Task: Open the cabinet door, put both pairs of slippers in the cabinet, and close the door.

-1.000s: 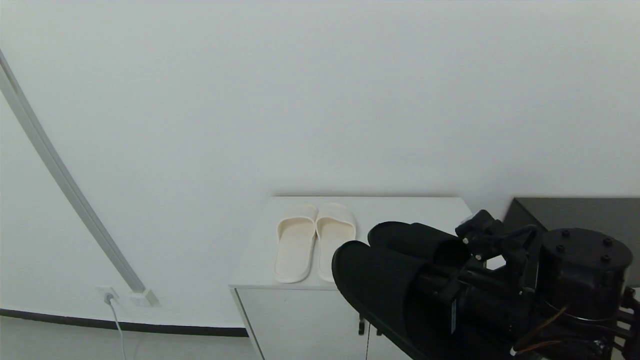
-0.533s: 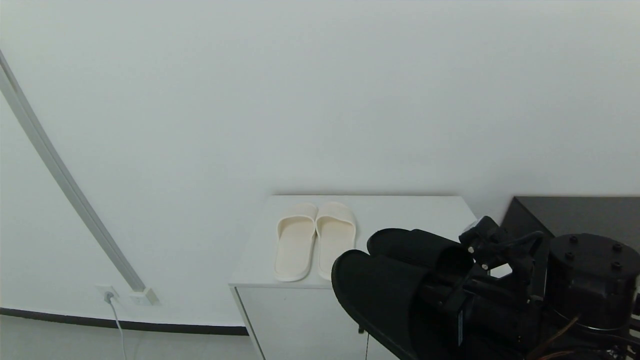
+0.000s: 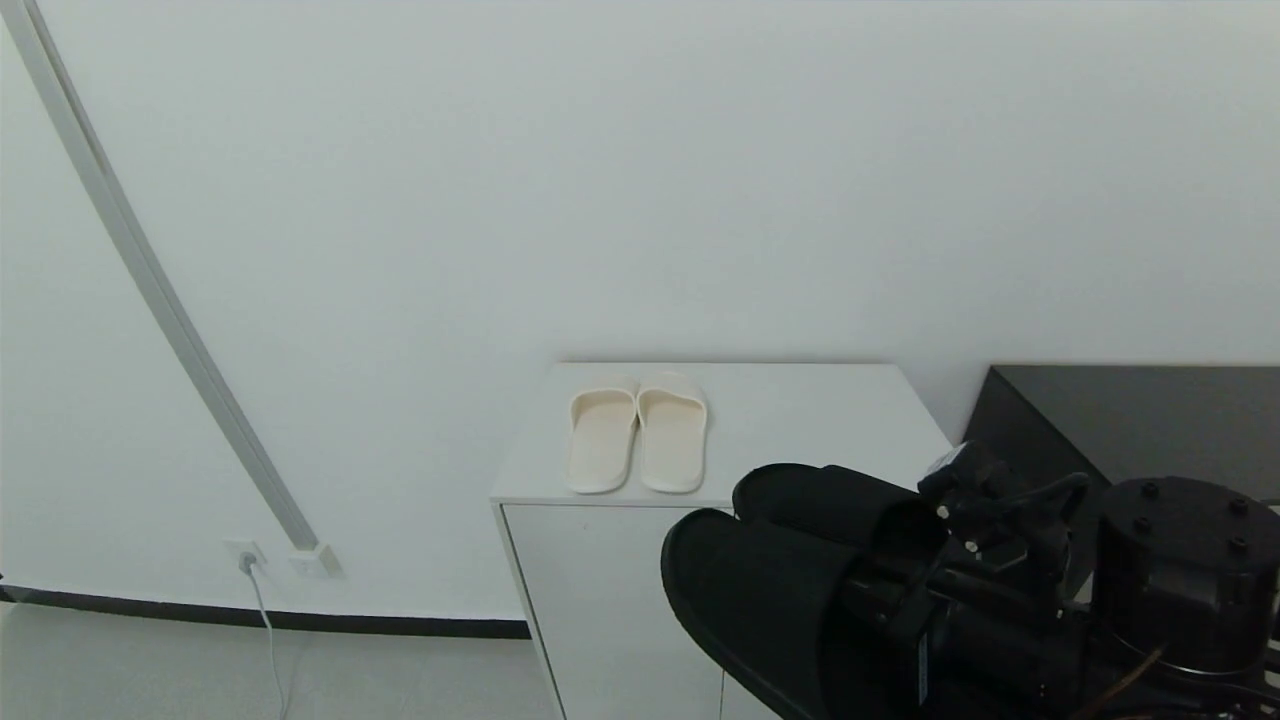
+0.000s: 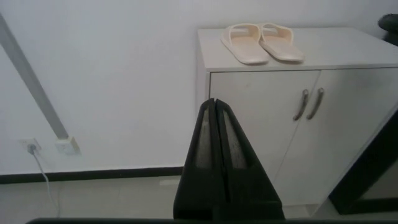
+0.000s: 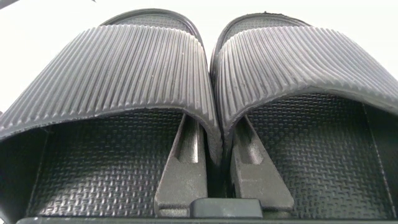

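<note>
**A:** Where are the black slippers (image 3: 790, 570)?

**B:** In the right gripper (image 3: 900, 590), held side by side in the air before the right half of the cabinet (image 3: 800, 420), toes toward the wall. In the right wrist view its two fingers (image 5: 181, 168) each run into one slipper under the strap. They pinch the two inner side walls between them.

**A:** What are they made of?

**B:** They look like matte rubber or foam. The straps (image 5: 124, 68) are broad arches with fine ribs along them, and the footbeds carry a small diamond grain. The toes are rounded.

**A:** And the white slippers (image 3: 637, 435)?

**B:** They are smooth, cream and open-toed, the same slide shape. They lie together on top of the cabinet near its front left, heels at the front edge.

**A:** What about the cabinet?

**B:** It is a plain white box with flat panels. Both doors are closed. Two slim metal bar handles (image 4: 309, 104) stand upright beside each other where the doors meet.

**A:** And the left gripper (image 4: 215, 106)?

**B:** Its fingers are pressed together with nothing between them. It is low down and well apart from the cabinet, pointing at the left door.

**A:** What else is there?

**B:** A grey duct (image 3: 150, 280) slants down the wall to a socket (image 3: 245, 555) with a white cable (image 3: 270, 640) hanging from it. A black unit (image 3: 1130, 420) stands just right of the cabinet.
</note>
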Controlling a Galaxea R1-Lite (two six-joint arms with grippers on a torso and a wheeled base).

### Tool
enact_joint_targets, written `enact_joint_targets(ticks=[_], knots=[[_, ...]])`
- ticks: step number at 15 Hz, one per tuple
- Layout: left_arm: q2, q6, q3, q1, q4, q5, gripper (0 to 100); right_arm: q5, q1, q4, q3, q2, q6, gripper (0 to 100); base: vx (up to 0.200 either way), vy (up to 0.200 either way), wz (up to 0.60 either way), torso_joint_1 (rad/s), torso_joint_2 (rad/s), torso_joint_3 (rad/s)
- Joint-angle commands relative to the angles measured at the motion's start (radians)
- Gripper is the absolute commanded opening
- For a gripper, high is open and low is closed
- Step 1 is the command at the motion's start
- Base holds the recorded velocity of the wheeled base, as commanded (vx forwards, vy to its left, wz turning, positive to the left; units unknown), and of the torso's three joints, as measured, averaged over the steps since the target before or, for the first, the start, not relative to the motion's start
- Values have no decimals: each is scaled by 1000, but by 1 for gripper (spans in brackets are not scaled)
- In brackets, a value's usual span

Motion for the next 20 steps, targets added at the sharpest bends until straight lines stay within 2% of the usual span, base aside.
enact_joint_targets(ticks=[1, 14, 20], knots=[[1, -2, 0, 1, 0, 0, 0, -1, -1, 0, 5, 4, 0, 0, 0, 0, 0, 0, 0, 0], [1, -1, 0, 1, 0, 0, 0, -1, -1, -1, 17, 7, 0, 0, 0, 0, 0, 0, 0, 0], [1, 1, 0, 1, 0, 0, 0, -1, -1, -1, 26, 7, -1, 0, 0, 0, 0, -147, 337, 176]])
